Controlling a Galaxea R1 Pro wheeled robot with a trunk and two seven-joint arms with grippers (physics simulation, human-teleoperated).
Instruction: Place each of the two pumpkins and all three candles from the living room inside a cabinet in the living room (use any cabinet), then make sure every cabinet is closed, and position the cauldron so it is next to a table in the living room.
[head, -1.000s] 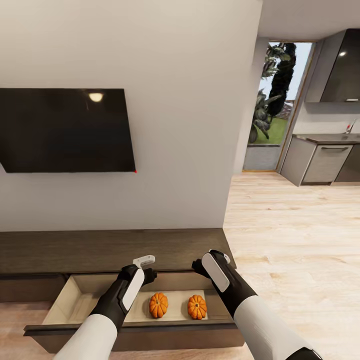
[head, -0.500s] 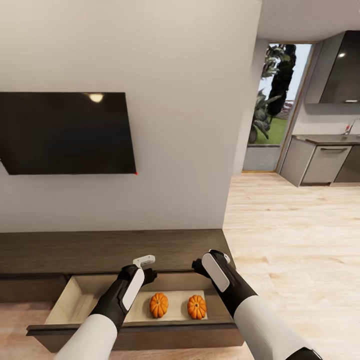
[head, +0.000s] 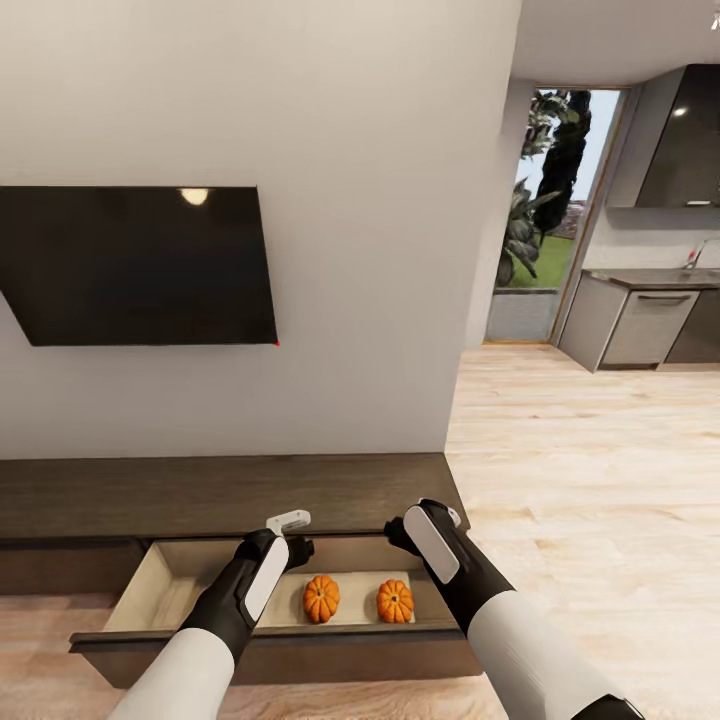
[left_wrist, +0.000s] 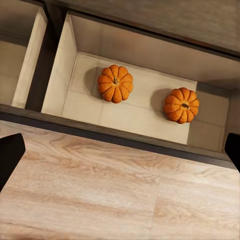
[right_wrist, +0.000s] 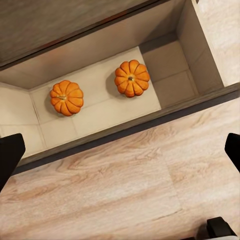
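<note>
Two small round orange ribbed pumpkins (head: 321, 598) (head: 395, 601) sit inside the pulled-out drawer (head: 280, 644) of the long dark-brown wooden cabinet (head: 220, 495). Both end effectors, left (head: 290, 535) and right (head: 425, 520), hover empty above that drawer with fingers spread wide. The drawer front runs crosswise before them, about equally near both.

I see the cabinet (head: 220, 495) as dark-brown wood with a matt, faintly grained top; its open drawer (left_wrist: 145, 122) is lined in pale, smooth beige board. At the drawer's right end, two pumpkins (head: 321, 598) (head: 395, 601) look ribbed with a soft sheen. The floor (head: 590, 470) reads as light, satin wood planks. I note a glossy black screen (head: 135, 265) on a matt white wall (head: 370, 250).
</note>
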